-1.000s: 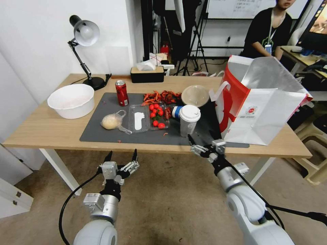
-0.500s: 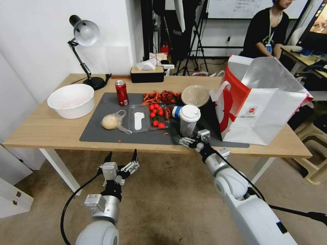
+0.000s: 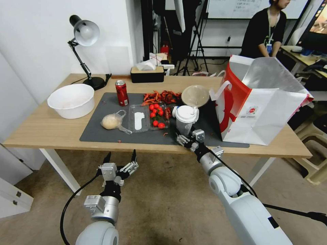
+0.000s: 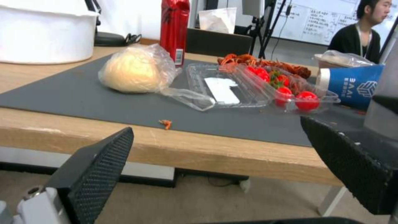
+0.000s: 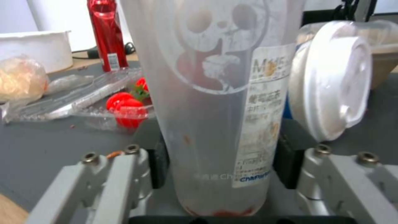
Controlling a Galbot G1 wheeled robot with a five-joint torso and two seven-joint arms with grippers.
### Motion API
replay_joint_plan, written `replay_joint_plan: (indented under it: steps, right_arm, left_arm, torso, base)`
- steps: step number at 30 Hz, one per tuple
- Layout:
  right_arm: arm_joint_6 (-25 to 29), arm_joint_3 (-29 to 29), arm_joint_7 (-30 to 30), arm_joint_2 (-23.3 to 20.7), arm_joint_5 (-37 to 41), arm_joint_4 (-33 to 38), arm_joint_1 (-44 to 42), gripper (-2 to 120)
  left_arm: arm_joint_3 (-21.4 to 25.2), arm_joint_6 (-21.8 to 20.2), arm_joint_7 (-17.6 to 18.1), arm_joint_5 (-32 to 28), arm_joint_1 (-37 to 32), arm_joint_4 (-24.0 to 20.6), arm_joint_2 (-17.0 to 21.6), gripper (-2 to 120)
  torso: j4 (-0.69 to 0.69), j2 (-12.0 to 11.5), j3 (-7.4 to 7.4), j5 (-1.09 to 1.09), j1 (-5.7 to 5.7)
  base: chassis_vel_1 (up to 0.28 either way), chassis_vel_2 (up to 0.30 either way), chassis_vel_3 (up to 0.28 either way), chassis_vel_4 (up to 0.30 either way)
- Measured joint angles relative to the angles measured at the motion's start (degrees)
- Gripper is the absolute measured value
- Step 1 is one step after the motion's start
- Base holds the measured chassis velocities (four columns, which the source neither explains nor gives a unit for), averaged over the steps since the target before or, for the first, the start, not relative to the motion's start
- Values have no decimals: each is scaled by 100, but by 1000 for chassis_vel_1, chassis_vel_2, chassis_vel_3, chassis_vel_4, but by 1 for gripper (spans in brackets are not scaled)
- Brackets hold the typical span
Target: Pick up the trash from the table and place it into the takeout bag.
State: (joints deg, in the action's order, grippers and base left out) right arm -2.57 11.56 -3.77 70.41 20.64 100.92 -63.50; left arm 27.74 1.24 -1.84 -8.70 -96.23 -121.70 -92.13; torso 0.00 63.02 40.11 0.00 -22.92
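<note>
— Fingers of the right gripper (image 3: 189, 139): where do they sit?
— One on each side of the clear plastic cup (image 5: 224, 102), low on its body, pads touching the wall; the cup stands upright on the dark mat (image 3: 102, 129).
— Room around it?
— Tight. The blue-and-white cup (image 3: 176, 111) lies just behind, the takeout bag (image 3: 265, 112) stands near on the right.
— Left gripper (image 3: 121, 158)?
— Spread wide, holding nothing, just in front of the table (image 3: 41, 131) edge.
</note>
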Motion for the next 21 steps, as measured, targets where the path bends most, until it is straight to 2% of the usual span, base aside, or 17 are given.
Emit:
replay_joint_plan:
  steps: [9, 11, 16, 19, 21]
  right_arm:
    - [139, 144, -54, -48, 69, 248, -151, 26]
    - [214, 259, -146, -94, 299, 514, -164, 19]
    - [254, 470, -187, -248, 792, 975, -63, 12]
    - [182, 878, -38, -463, 1306, 1427, 167, 3]
    - [104, 1032, 100, -552, 1492, 1558, 278, 3]
  left_arm:
    - [-30, 59, 0, 19, 27, 77, 0, 100]
    - [-32, 76, 0, 20, 32, 88, 0, 100]
    - [-37, 83, 0, 22, 36, 90, 0, 100]
    - [-46, 101, 0, 27, 38, 97, 0, 100]
    - [-51, 109, -1, 32, 38, 102, 0, 100]
  torso:
    - [0, 0, 0, 0, 0]
    - [0, 0, 0, 1, 0]
    - [0, 0, 0, 1, 0]
    - [0, 0, 0, 1, 0]
    - [0, 0, 0, 0, 0]
  base:
    - [0, 0, 0, 0]
    - [0, 0, 0, 0]
    - [0, 0, 0, 0]
    - [0, 0, 0, 0]
    - [0, 0, 0, 0]
